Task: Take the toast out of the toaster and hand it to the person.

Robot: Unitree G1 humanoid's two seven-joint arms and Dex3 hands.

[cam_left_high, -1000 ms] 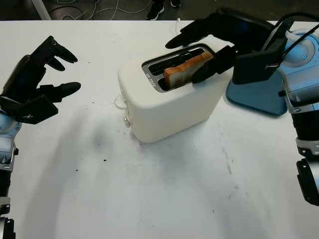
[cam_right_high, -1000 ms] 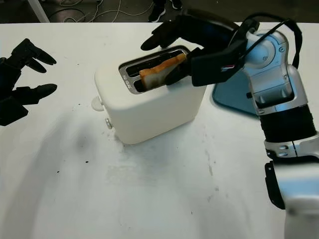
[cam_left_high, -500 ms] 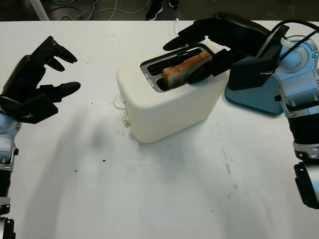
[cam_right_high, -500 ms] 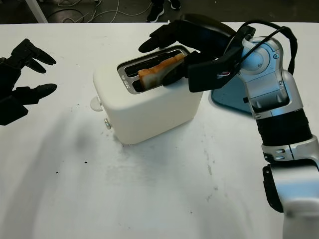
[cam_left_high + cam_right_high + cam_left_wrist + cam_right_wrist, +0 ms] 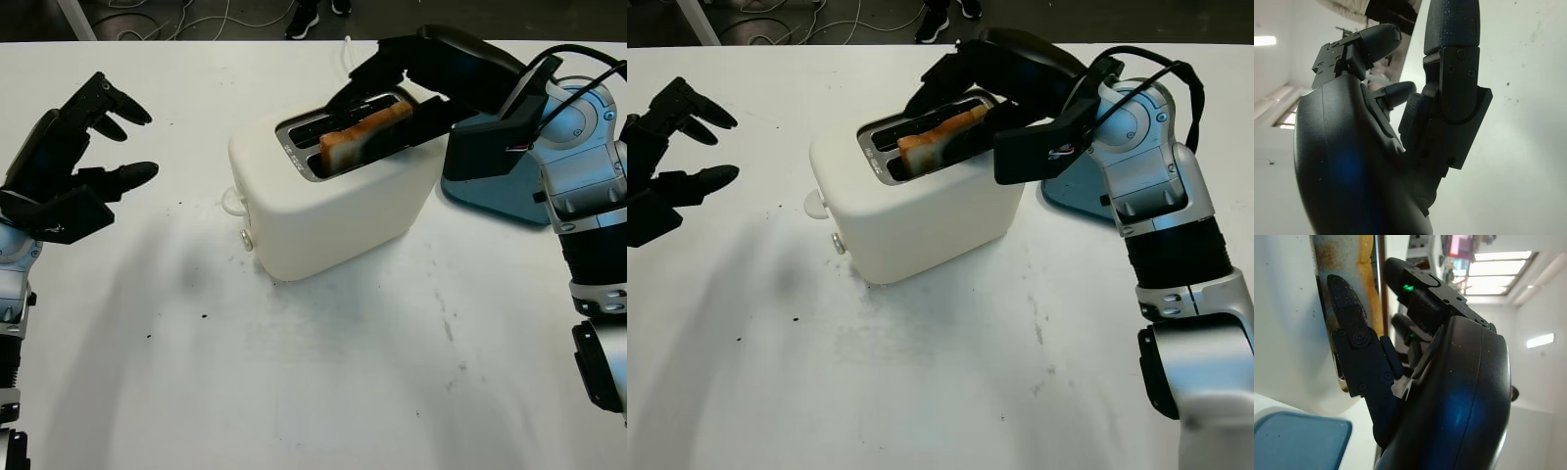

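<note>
A white toaster (image 5: 333, 211) stands in the middle of the white table (image 5: 323, 382). One browned slice of toast (image 5: 364, 137) sticks up out of its near slot. My right hand (image 5: 387, 103) reaches in from the right over the toaster's top. Its thumb (image 5: 1352, 328) lies against the near face of the toast (image 5: 1369, 279), and its other fingers (image 5: 358, 83) come down on the far side, so the hand is closing on the slice. The toast still sits in the slot. My left hand (image 5: 69, 166) hovers open above the table at the far left.
A blue flat object (image 5: 500, 196) lies on the table to the right of the toaster, partly under my right forearm. The toaster's lever knob (image 5: 233, 201) points left. Cables lie on the dark floor (image 5: 196, 15) beyond the table's far edge.
My right hand's fingers have closed a little around the toast, but are not yet shut on it. The left hand has not moved.
</note>
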